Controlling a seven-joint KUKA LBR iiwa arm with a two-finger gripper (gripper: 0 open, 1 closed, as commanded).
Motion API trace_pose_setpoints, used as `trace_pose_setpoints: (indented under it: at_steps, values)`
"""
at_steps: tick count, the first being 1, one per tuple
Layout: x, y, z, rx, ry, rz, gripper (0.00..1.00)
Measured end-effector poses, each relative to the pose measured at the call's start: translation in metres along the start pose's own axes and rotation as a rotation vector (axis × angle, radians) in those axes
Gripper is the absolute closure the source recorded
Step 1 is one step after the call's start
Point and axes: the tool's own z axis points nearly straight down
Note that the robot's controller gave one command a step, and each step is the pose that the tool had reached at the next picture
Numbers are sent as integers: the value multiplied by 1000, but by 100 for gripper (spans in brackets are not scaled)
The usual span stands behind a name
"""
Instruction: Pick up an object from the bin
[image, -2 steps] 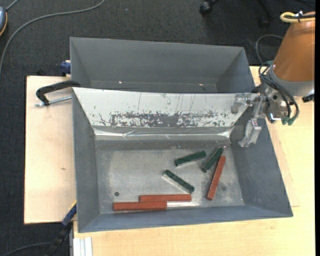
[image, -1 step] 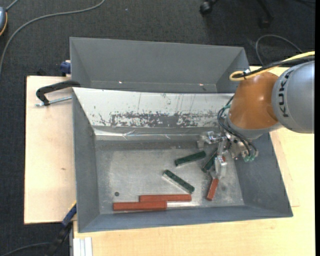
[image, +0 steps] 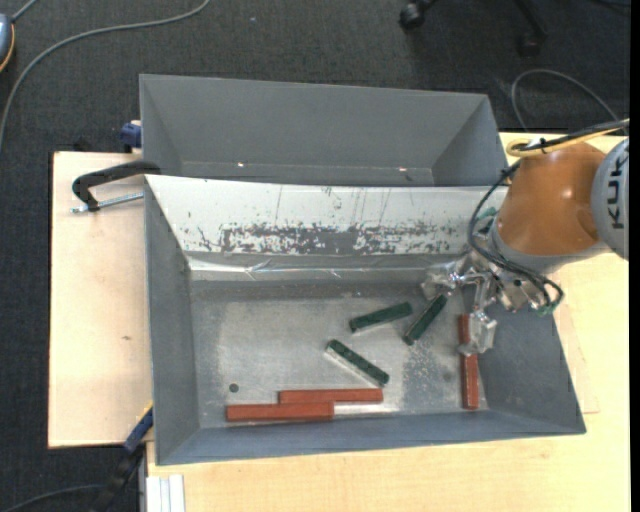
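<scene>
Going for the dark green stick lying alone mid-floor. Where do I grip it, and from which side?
Grip the green stick at mid-length, from straight above, closing across its narrow width. It lies flat and diagonal, and both long sides look clear there.

The bin (image: 170, 330) is plain grey, its far wall paler, with a band of dark flecks and scratches. Three sticks (image: 380, 318) mid-floor are dark green. The bars (image: 280, 411) by the near wall are brick red (so is the bar (image: 470, 382) at right). The arm's cover (image: 545, 205) is orange, the end effector (image: 480, 325) silvery.
</scene>
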Motion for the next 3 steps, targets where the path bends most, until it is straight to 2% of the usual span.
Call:
trace_pose_setpoints:
  at_steps: [1,2,3]
  values:
    - [-32,42,8,-3,-2,-366,0]
    - [-31,41,8,-3,-1,-363,100]
    - [-29,50,-135,4,-8,-386,100]
